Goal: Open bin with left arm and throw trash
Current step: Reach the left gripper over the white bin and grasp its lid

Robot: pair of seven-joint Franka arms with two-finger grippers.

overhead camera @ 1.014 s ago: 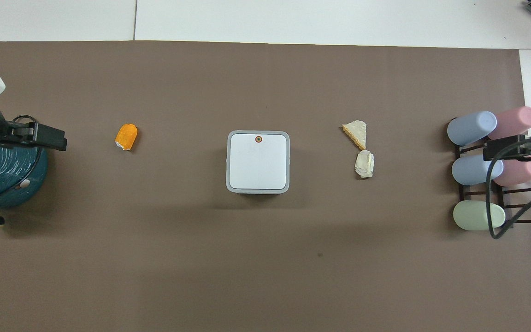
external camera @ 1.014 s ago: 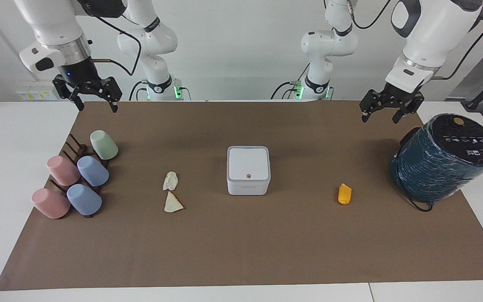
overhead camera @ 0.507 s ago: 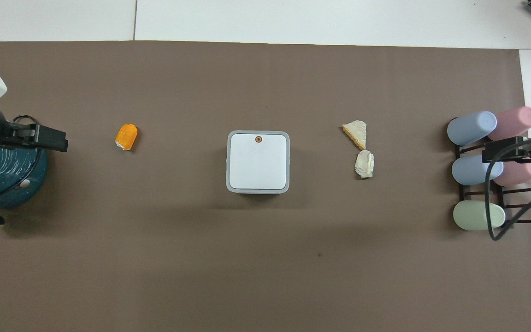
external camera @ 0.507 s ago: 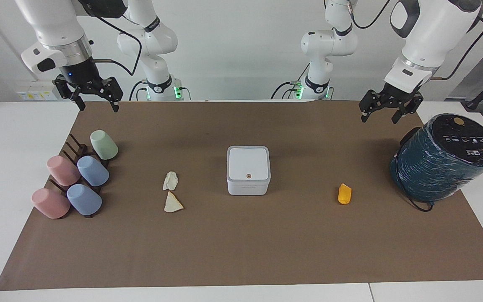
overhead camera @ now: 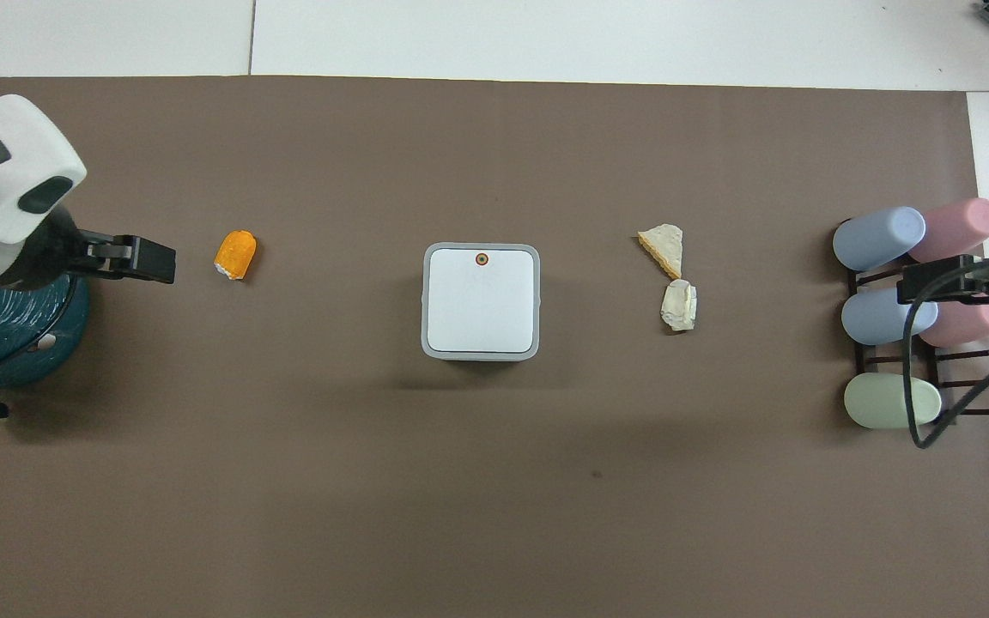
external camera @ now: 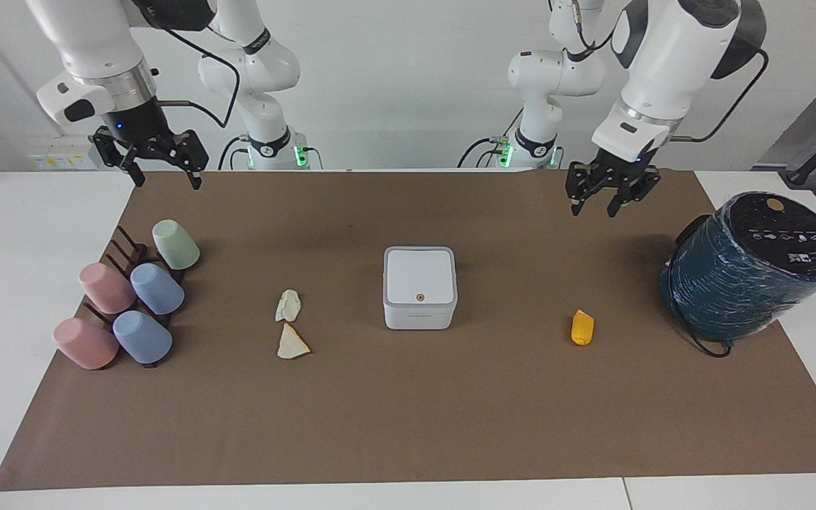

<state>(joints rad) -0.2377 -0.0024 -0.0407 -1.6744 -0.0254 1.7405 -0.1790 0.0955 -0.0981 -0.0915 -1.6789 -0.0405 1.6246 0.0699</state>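
The white bin [external camera: 419,283] stands mid-table with its grey-rimmed lid shut; it also shows in the overhead view [overhead camera: 482,300]. A white paper wad [external camera: 287,304] and a cream triangular piece [external camera: 292,343] lie toward the right arm's end. An orange lump [external camera: 582,327] lies toward the left arm's end. My left gripper [external camera: 593,210] is open and empty in the air over the mat, between the lump and the teal cylinder. My right gripper [external camera: 166,183] is open and empty, waiting above the cup rack.
A large dark teal cylinder [external camera: 751,265] with a black top and a cable stands at the left arm's end. Several pastel cups [external camera: 128,297] lie on a dark rack at the right arm's end. A brown mat [external camera: 408,425] covers the table.
My left gripper has moved away from the teal cylinder toward the middle of the table. The right gripper has barely moved. Bin and trash are unmoved.
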